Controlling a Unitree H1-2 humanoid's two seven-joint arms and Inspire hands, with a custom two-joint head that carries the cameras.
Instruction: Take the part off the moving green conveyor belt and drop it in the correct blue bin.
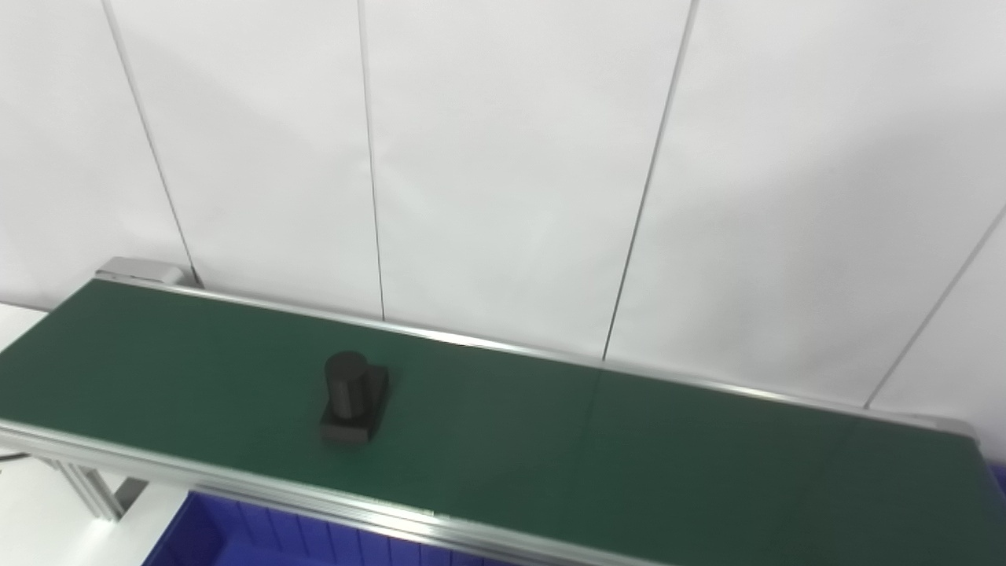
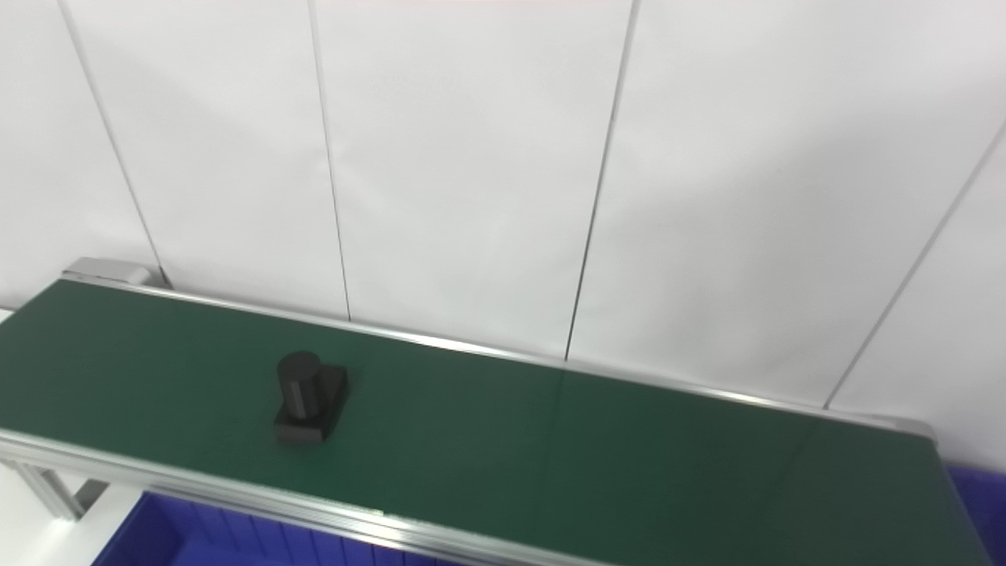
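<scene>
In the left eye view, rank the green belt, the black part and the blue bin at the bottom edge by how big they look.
1. Green belt, spanning nearly the whole width.
2. Blue bin, though the frame cuts it off and the belt's rail hides part, so its true size is unknown.
3. Black part, clearly smallest.

Black part: upright cylinder on a rectangular base, resting on the green conveyor belt, left of centre. Blue bin: below the belt's near rail. White panelled wall behind.
</scene>
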